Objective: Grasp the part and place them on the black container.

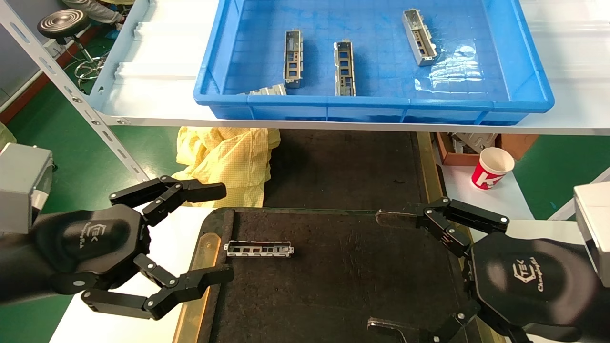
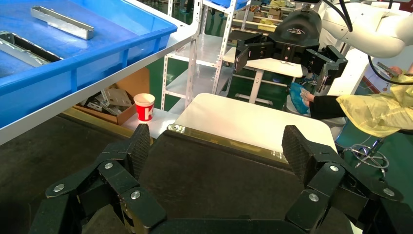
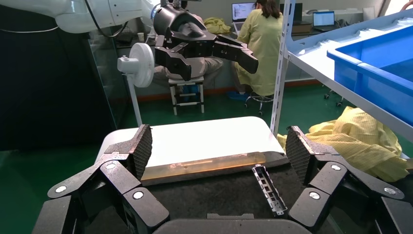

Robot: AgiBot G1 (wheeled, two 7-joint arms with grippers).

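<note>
One silver-grey part point(image 1: 259, 248) lies flat on the black container point(image 1: 343, 276), near its left brass strip; it also shows in the right wrist view point(image 3: 269, 189). Several more parts lie in the blue crate point(image 1: 519, 57) on the shelf: one point(image 1: 293, 58), another point(image 1: 344, 67), a third point(image 1: 419, 36), and one against the front wall point(image 1: 267, 90). My left gripper point(image 1: 224, 231) is open and empty, hovering at the container's left edge beside the placed part. My right gripper point(image 1: 376, 271) is open and empty over the container's right edge.
A white shelf point(image 1: 157, 100) carrying the crate overhangs the far side, with a slanted metal upright point(image 1: 71, 90) on the left. Yellow cloth point(image 1: 228, 157) lies behind the container. A red-and-white paper cup point(image 1: 492, 167) and a cardboard box point(image 1: 457, 152) stand at the right.
</note>
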